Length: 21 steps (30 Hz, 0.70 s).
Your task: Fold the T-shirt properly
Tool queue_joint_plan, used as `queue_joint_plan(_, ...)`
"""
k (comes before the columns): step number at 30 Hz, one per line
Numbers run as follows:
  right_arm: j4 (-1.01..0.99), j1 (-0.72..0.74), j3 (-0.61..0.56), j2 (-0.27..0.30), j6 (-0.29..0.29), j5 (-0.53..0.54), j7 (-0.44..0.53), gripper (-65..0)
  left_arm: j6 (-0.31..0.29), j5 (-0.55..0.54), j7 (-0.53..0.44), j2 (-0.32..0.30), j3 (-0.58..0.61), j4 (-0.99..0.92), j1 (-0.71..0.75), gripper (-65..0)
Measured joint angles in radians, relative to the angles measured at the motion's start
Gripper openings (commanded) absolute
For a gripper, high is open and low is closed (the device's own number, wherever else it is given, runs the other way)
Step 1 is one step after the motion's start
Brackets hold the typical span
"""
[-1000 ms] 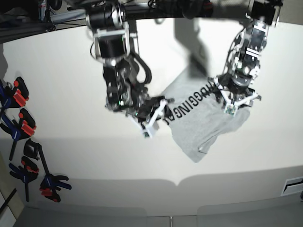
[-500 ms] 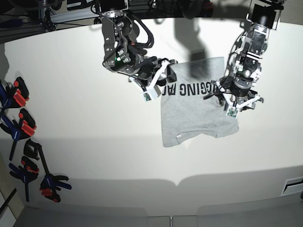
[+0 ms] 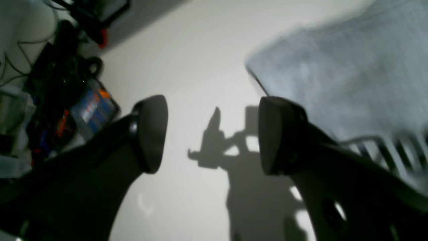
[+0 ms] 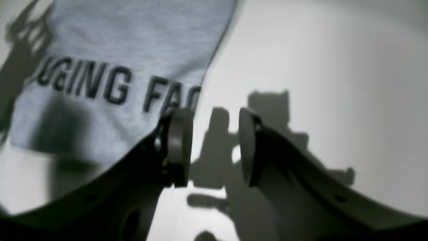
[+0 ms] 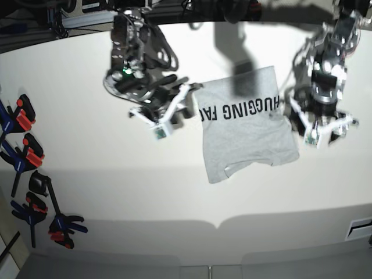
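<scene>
The grey T-shirt [image 5: 247, 131], partly folded and lettering-up on the white bench [image 5: 87, 192], looks light, limp and prone to wrinkling, so I'd pinch its hemmed edges; my left gripper [image 5: 323, 129] and right gripper [image 5: 168, 114] both hang apart, empty, beside it.

It looks like a robotics lab: a bare white table [image 5: 87, 192] under a black frame [image 5: 192, 11] strung with cables [image 5: 226, 7], spring clamps [image 5: 26, 157] lined along one edge, and cluttered gear [image 3: 63, 83] at the side.
</scene>
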Motion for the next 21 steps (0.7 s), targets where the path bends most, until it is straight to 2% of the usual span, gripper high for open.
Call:
queue_joint_plan(6, 0.149, -0.146, 0.136, 0.072, 0.003, 0.075, -0.023, -43.0, 0.005, 0.008, -0.018, 0.002, 0.0, 0.126, 0.16, -25.7)
queue_joint_plan(10, 0.255, -0.303, 0.219, 0.114, 0.007, 0.07, -0.032, -43.0, 0.012, 0.006, -0.004, 0.002, -0.026, 0.143, 0.269, -25.7)
queue_joint_plan(17, 0.405, -0.607, 0.356, 0.141, 0.011, 0.109, -0.041, -43.0, 0.051, 0.014, 0.005, 0.009, -0.295, 0.145, 0.505, -25.7)
queue_joint_plan(21, 0.445, -0.735, 0.434, 0.141, 0.027, 0.175, -0.043, -43.0, 0.061, 0.005, 0.01, 0.058, -0.423, 0.145, 0.679, -25.7)
